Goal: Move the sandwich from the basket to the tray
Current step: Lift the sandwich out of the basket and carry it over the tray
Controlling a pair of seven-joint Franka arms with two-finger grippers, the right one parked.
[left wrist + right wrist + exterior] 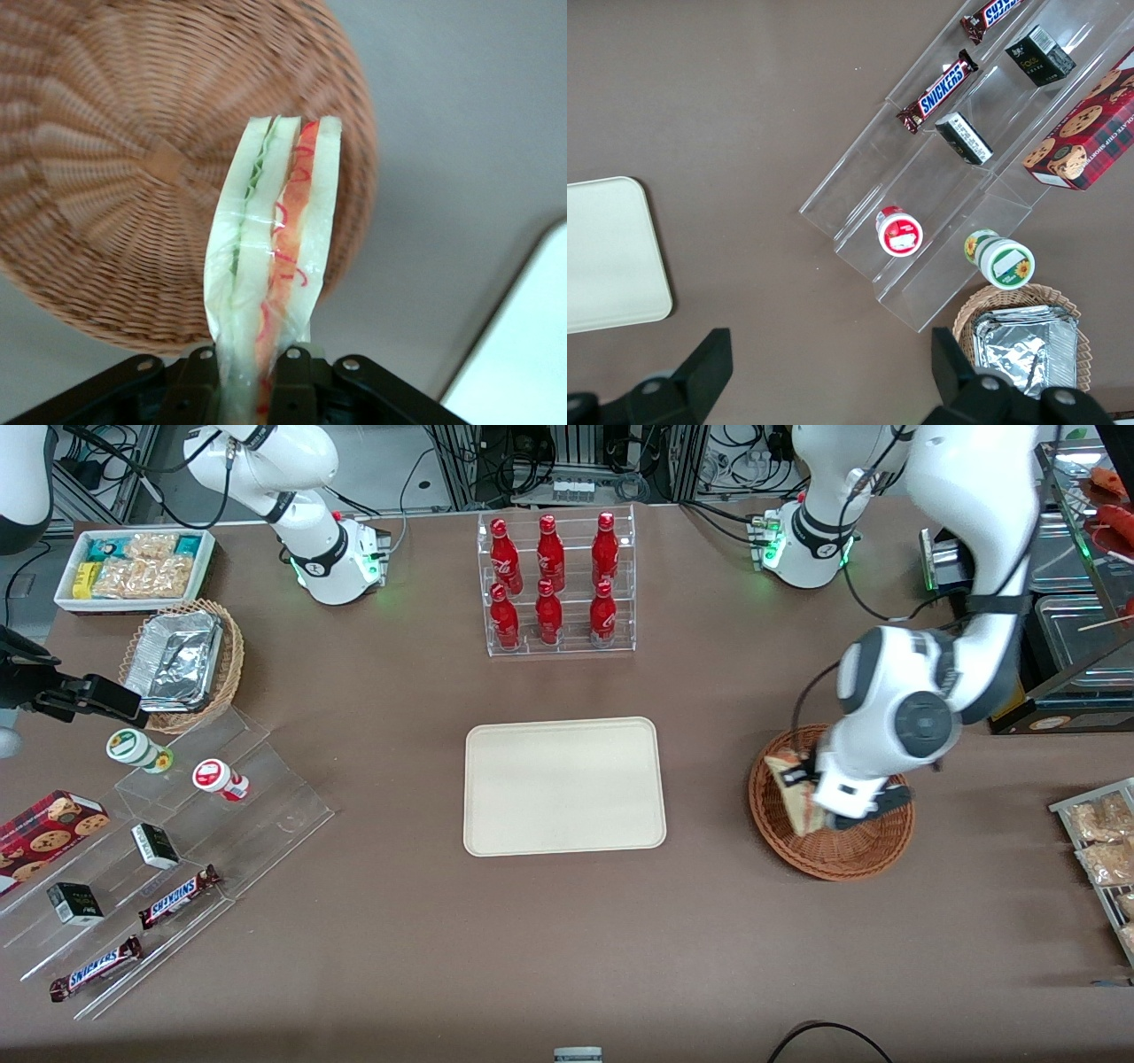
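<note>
The sandwich (791, 795) is a plastic-wrapped wedge of pale bread with green and red filling. My left gripper (819, 802) is shut on it over the reddish-brown wicker basket (837, 855), at the side of the basket toward the tray. In the left wrist view the black fingers (306, 376) pinch the sandwich (275, 239) at its base. Its cut edge points away from the gripper (246, 376), with the basket (115, 177) beneath it. The cream tray (563, 786) lies flat at the table's middle with nothing on it, and its corner (523, 354) shows beside the basket.
A clear rack of red bottles (556, 584) stands farther from the front camera than the tray. Packets on a wire rack (1103, 841) lie at the working arm's end. Acrylic steps with snacks (151, 868) and a tan basket of foil containers (182, 662) are toward the parked arm's end.
</note>
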